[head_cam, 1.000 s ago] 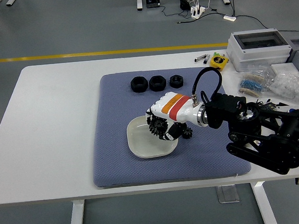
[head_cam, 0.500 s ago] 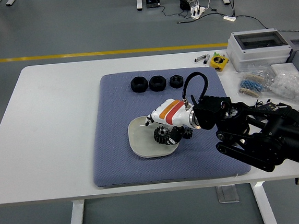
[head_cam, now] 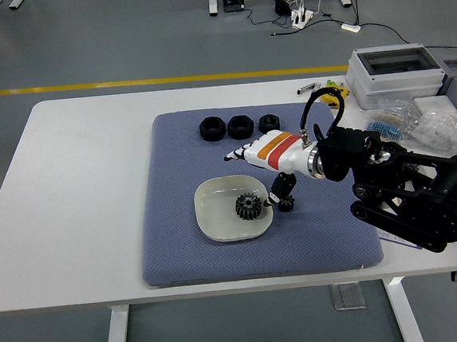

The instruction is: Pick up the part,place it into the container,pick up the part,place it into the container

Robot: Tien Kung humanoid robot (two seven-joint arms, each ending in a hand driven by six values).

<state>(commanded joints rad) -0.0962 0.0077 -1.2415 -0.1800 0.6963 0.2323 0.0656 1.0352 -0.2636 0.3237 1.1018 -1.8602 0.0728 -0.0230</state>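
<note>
One gear (head_cam: 248, 206) lies in the bowl (head_cam: 214, 220); right robot hand (head_cam: 261, 154), fingers spread and empty, next needs the small gear (head_cam: 284, 204) at the bowl's 3 o'clock.

I count three black nuts (head_cam: 239, 126) in a row on my blue mat (head_cam: 169, 224), one gear (head_cam: 248, 206) in one white bowl (head_cam: 212, 216), all on one table (head_cam: 86, 191).

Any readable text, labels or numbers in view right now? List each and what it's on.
None can be read.
Right hand: orange and red stripes only, no lettering.
Yellow item at the table's far edge: any marking too small.
Grey box: no legible label.
Small device on the floor: display blurred.
</note>
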